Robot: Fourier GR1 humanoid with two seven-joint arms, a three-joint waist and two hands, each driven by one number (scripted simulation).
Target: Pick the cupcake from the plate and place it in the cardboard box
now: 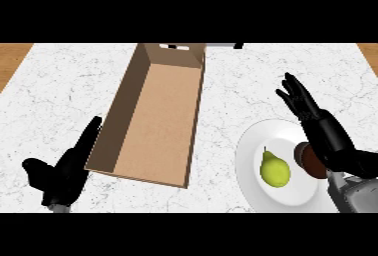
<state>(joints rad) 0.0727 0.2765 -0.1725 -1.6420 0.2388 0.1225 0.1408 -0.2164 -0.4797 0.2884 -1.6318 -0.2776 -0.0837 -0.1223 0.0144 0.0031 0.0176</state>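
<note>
1. Brown and round, the cupcake [308,160] sits on the right side of the white plate [258,137], mostly hidden under the right hand [319,127]; only its dark left edge shows.
2. That right hand hangs over the plate's right rim with fingers straight and stretched away from the robot. It grips nothing, and I cannot tell whether the wrist touches the cupcake.
3. I judge the cupcake light, soft and easy to crush, with a crumbly top. The best hold is probably low round its sides, thumb against fingers, with the top left alone.
4. A yellow-green pear [275,168] lies on the same plate just left of the cupcake, stem pointing away from the robot. A careless reach could nudge it, since the two sit near each other.
5. The cardboard box [140,140] lies open-topped left of the plate, long and narrow, running away from the robot. It looks empty, and its near end is well apart from the plate.
6. The left hand [63,170] rests left of the box's near corner, fingers straight and relaxed, holding nothing.
7. The counter [66,90] is white marble with grey veins, smooth and flat. Strips of wood show at both far corners.
8. Judging by this, the pick has not yet begun.
</note>
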